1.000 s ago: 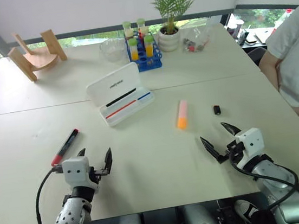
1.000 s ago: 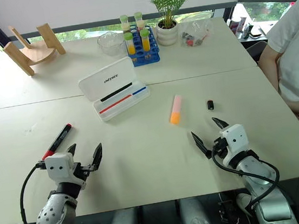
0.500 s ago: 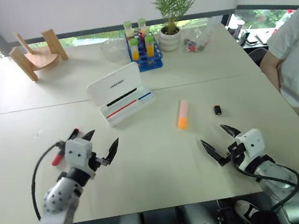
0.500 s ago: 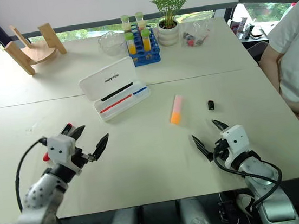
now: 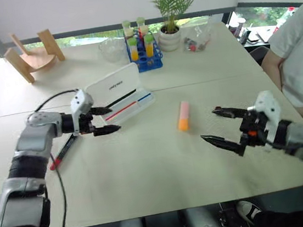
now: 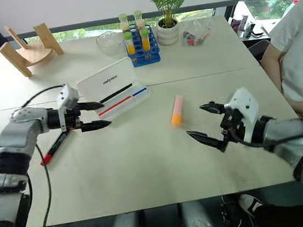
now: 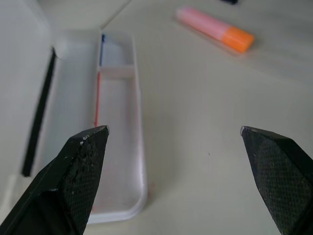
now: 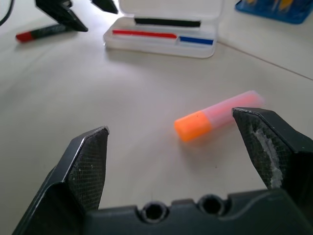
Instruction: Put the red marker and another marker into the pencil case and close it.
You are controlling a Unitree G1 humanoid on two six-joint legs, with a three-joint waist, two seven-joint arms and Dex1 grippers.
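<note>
R wrist: highlighter [image 8: 217,115]; L wrist: pencil case [image 7: 120,161].

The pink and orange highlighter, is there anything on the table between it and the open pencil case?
Nothing visible. The highlighter lies on bare table, and the stretch between it and the open pencil case holds nothing. The right gripper is open, on the highlighter's other side, away from the case.

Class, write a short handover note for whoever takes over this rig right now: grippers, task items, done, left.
Left gripper: open, empty, above the table beside the pencil case.
Right gripper: open, empty, near the highlighter.
Pencil case: lid up, no marker inside.
Red marker: lying on the table under the left arm.
Done: nothing packed.
Left: put both markers in, close the lid.
</note>
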